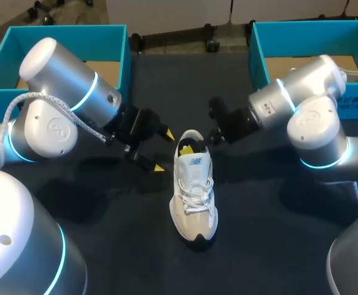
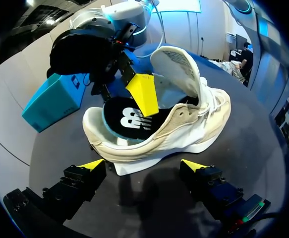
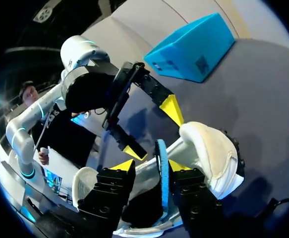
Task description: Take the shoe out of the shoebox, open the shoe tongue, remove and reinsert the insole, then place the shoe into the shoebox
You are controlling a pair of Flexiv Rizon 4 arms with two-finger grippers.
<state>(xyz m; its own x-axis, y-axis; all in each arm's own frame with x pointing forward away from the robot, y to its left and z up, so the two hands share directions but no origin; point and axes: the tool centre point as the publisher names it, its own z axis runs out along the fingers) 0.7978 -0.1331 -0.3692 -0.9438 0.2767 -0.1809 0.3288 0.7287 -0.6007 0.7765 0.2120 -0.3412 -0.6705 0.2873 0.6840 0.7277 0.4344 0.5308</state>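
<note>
The right gripper (image 3: 150, 166) is parted inside the shoe (image 1: 194, 196) mouth, insole (image 3: 162, 178) edge between its fingers but not clamped; the left gripper (image 2: 143, 166) is held wide beside the heel, empty. The shoe is stood on the table (image 1: 105, 209), unheld, so it could be dragged or tipped if the insole is pulled.

Robotics lab: left arm (image 1: 56, 117), right arm (image 1: 307, 117) (blue-lit joint rings) over black desk (image 1: 258, 233); teal shoeboxes (image 1: 68, 29) at far corners.
</note>
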